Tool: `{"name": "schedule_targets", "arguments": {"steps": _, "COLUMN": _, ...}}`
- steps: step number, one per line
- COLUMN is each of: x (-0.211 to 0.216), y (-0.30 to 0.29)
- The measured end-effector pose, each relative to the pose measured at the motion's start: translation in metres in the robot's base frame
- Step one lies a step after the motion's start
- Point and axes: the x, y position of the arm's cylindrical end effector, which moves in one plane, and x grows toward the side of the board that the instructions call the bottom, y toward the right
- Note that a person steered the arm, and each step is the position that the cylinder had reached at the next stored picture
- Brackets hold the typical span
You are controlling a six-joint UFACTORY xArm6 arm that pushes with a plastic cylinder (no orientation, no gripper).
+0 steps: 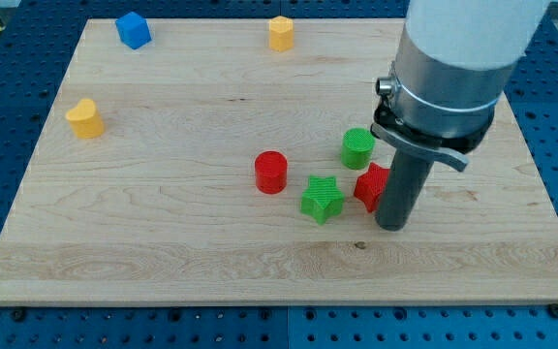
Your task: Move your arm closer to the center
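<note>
Here the tip [393,226] rests on the table [163,242], touching the red block [370,186], right of the green star [322,200]; no claw shows.

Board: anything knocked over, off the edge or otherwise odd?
Nothing stands out. All blocks sit flat on the wooden board, none over an edge. My tip stands right of centre, partly hiding a red block beside the green star.

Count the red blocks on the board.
2. A red cylinder sits near the board's middle. Another red block, shape unclear, lies at the view's right, partly hidden behind the rod, just left of my tip. The rod could hide more.
</note>
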Motion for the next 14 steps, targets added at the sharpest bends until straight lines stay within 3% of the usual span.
{"name": "schedule_targets", "arguments": {"steps": 2, "x": 0.016, "y": 0.013}}
{"name": "schedule_targets", "arguments": {"steps": 5, "x": -0.016, "y": 0.058}}
{"name": "schedule_targets", "arguments": {"steps": 7, "x": -0.117, "y": 0.077}}
{"name": "schedule_targets", "arguments": {"steps": 8, "x": -0.167, "y": 0.069}}
{"name": "schedule_targets", "arguments": {"steps": 9, "x": -0.186, "y": 0.048}}
{"name": "schedule_targets", "arguments": {"steps": 11, "x": -0.193, "y": 0.037}}
{"name": "schedule_targets", "arguments": {"steps": 14, "x": -0.193, "y": -0.054}}
